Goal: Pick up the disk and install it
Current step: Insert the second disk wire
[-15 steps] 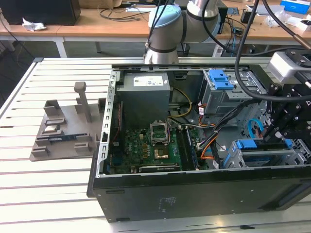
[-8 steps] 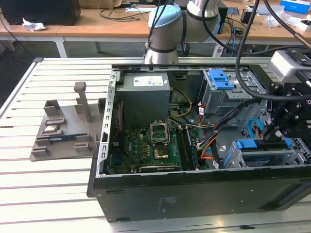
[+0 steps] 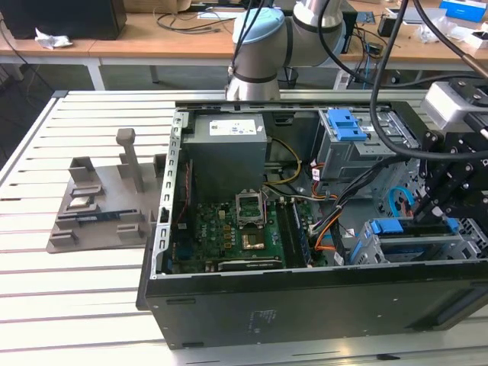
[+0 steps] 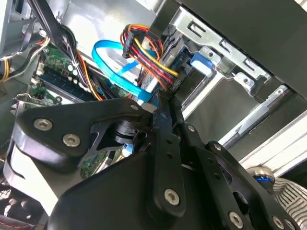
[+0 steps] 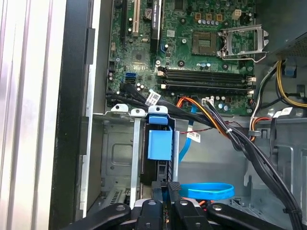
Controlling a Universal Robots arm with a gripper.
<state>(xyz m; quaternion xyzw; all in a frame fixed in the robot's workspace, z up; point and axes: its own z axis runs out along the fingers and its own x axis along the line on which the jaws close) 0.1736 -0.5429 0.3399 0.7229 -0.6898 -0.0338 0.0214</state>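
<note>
The disk (image 3: pixel 415 229) sits on edge in the lower metal drive cage (image 3: pixel 404 252) at the open computer case's near corner on the exterior view's right, its blue plastic frame showing along the top. In the first wrist view the frame's blue tab (image 5: pixel 159 143) stands between the cage rails. My gripper (image 3: pixel 441 216) hangs right over the end of the disk nearest it, fingers shut together with nothing between them (image 5: pixel 168 187) (image 4: pixel 160 108). I cannot tell whether the fingertips touch the frame.
A bundle of black, orange and yellow cables (image 5: pixel 225 127) and a blue flat cable loop (image 5: pixel 208 190) lie beside the cage. An upper drive cage with a blue latch (image 3: pixel 347 124) stands behind. A grey holder fixture (image 3: pixel 99 206) sits on the slatted table at the exterior view's left.
</note>
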